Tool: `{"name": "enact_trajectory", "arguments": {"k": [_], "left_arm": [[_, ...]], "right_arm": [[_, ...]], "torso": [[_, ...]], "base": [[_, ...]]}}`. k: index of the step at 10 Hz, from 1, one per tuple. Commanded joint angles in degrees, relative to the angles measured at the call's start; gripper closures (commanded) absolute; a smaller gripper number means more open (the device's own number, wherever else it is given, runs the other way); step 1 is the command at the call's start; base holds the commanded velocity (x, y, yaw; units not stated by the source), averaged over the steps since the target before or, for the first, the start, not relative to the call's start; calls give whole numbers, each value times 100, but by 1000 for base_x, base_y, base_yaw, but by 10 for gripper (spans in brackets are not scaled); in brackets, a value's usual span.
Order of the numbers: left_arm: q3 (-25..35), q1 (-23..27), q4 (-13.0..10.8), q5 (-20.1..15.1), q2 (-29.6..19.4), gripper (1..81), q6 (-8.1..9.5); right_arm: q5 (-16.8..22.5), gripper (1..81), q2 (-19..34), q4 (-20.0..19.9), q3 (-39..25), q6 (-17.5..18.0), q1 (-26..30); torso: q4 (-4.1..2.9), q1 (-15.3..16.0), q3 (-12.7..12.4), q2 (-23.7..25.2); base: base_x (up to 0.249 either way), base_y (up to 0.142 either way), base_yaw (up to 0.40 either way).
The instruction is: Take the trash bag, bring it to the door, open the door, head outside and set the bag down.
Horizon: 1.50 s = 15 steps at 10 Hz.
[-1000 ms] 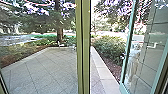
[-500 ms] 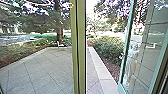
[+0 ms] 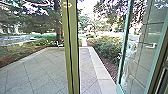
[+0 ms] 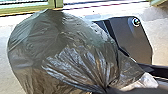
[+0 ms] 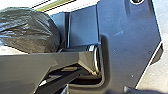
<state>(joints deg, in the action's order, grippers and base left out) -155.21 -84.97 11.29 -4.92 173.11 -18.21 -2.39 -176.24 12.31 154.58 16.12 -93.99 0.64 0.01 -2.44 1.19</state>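
Note:
In the left wrist view, the full, dark trash bag (image 4: 62,50) bulges out, its plastic gathered into folds at my left gripper (image 4: 107,89), which is shut on it. Part of the same trash bag (image 5: 27,30) shows in the right wrist view, beyond a dark arm link. The state of my right gripper cannot be made out. In the head view, the glass door (image 3: 142,57) with a teal frame stands swung open on the right, and the doorway gives onto paving.
A green post (image 3: 72,50) stands left of the doorway, with a glass pane beyond it. Outside are a paved yard (image 3: 37,70), a pale kerb (image 3: 98,67), bushes (image 3: 107,48) and trees. A pale figure, apparently a person (image 3: 128,65), shows in the door glass.
The head camera has shifted: the green post now appears farther left and slightly tilted, and more of the open doorway and the paving beyond shows.

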Motion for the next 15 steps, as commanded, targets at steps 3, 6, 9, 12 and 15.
{"name": "enact_trajectory", "arguments": {"k": [3,6,9,12,15], "left_arm": [[26,380,-39,-325,5,811,-51],[26,389,-39,-325,5,811,-51],[26,380,-39,-325,5,811,-51],[26,389,-39,-325,-4,811,-51],[26,380,-30,-325,-3,811,-51]], "right_arm": [[318,10,-151,78,-139,-65,209],[309,10,-151,87,-139,-65,200],[309,10,-151,87,-139,-65,200],[309,10,-151,52,-139,-65,200],[318,10,-151,43,-131,-56,200]], "torso": [[0,0,0,0],[0,-1,101,2],[-483,2,329,-2],[-109,2,325,-2],[-139,2,327,-2]], "base": [[0,-129,0],[0,-134,0],[0,-134,0],[0,-134,0],[0,-134,0]]}}
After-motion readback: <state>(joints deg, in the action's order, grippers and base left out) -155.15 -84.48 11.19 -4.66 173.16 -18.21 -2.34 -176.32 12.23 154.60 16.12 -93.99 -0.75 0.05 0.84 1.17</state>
